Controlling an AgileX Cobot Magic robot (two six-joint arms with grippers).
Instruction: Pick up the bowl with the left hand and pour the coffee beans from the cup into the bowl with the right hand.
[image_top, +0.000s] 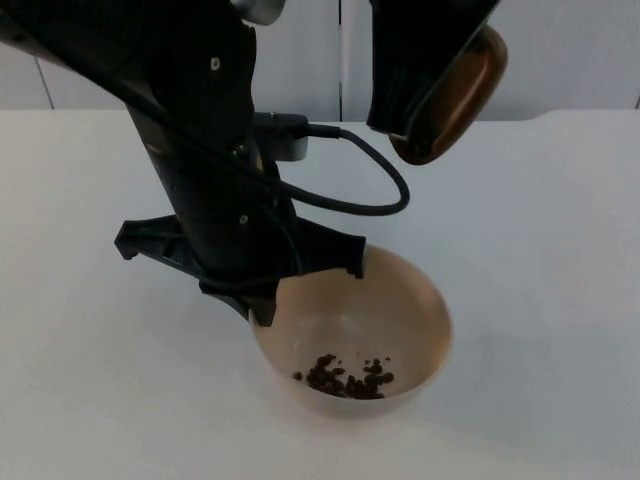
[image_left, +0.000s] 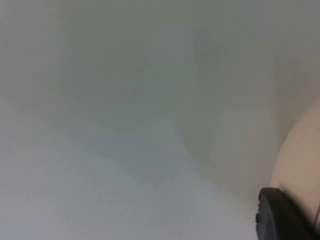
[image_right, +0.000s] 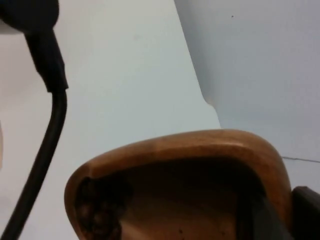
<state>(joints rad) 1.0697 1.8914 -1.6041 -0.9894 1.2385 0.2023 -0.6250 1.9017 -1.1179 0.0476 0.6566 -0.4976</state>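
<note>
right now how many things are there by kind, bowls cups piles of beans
bowl: 1, beige, held at its rim by the left gripper
cup: 1, brown wooden, tilted in the right gripper
heap of coffee beans: 1, inside the bowl
total: 3

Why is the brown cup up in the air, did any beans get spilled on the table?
No spill shows. Some beans lie in the bowl, held by the left gripper, and others are still in the cup. The right gripper holds the cup tipped.
</note>
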